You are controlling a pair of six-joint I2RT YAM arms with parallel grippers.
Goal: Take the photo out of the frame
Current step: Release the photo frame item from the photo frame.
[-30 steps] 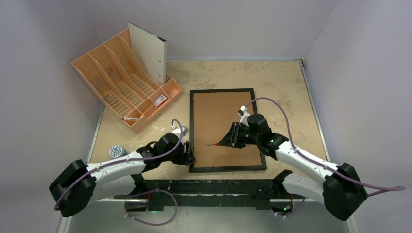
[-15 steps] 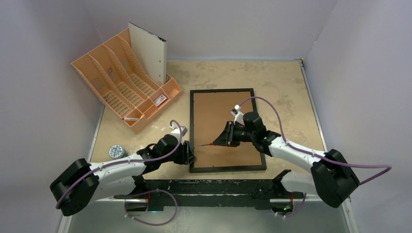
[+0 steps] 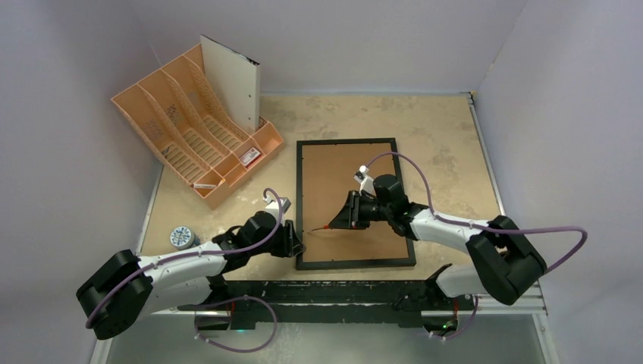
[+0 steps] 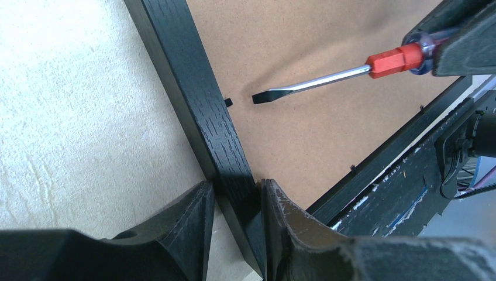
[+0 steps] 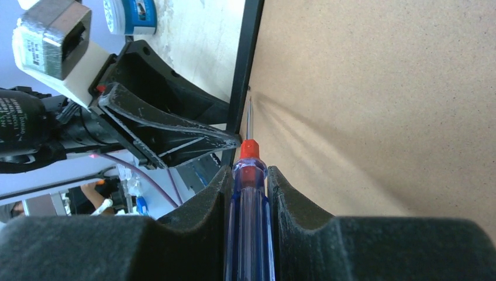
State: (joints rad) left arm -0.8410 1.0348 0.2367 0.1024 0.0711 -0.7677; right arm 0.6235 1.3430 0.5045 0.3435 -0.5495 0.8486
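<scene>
Closed in on three sides by plain pale lilac walls (image 3: 364, 38). Underneath, a beige mottled tabletop (image 3: 440, 129), worn in darker patches, evenly and softly lit. Along the near edge, a scuffed black rail (image 3: 326, 292).

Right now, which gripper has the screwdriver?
The right gripper: the blue-handled, red-collared screwdriver is clamped between its fingers, with the tip over the brown backing board. The left gripper only pinches the frame at its left rail.

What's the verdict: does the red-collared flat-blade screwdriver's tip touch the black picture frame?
No, brown fibreboard shows between the screwdriver tip and the frame.
</scene>
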